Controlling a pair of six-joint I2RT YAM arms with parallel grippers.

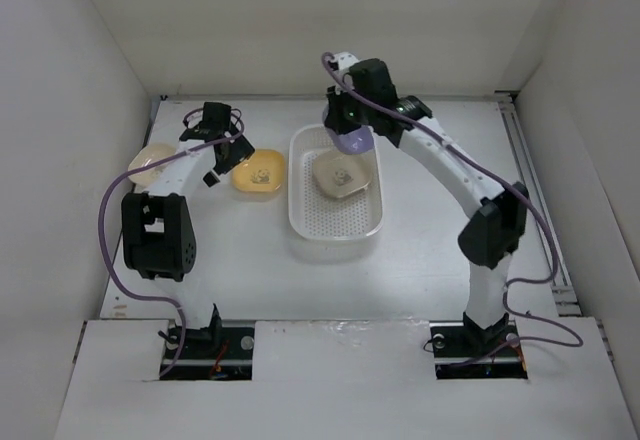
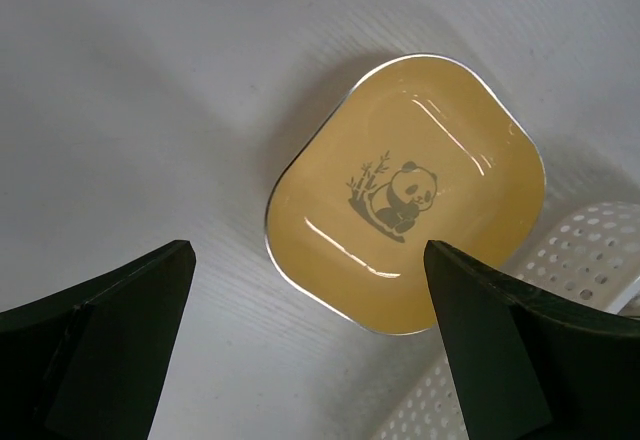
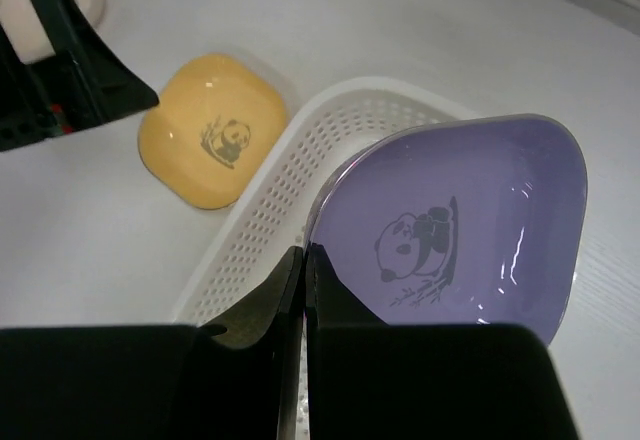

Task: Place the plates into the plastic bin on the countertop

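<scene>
White countertop (image 1: 420,250) and white walls frame our workspace. At far left, a cream plate (image 1: 147,164) sits partly under our left arm. Next to it our left gripper (image 2: 307,260) hangs with fingers spread wide and empty above the yellow plate (image 2: 405,195), which lies flat just left of the plastic bin (image 1: 294,200). One pale plate (image 1: 341,176) lies inside the bin. Over the bin's far end, our right gripper (image 3: 303,260) pinches the tilted lavender plate (image 3: 460,220) by its rim. We judge that dropping the lavender plate is the step in hand. Next we should lower it onto the pale plate and let go.
</scene>
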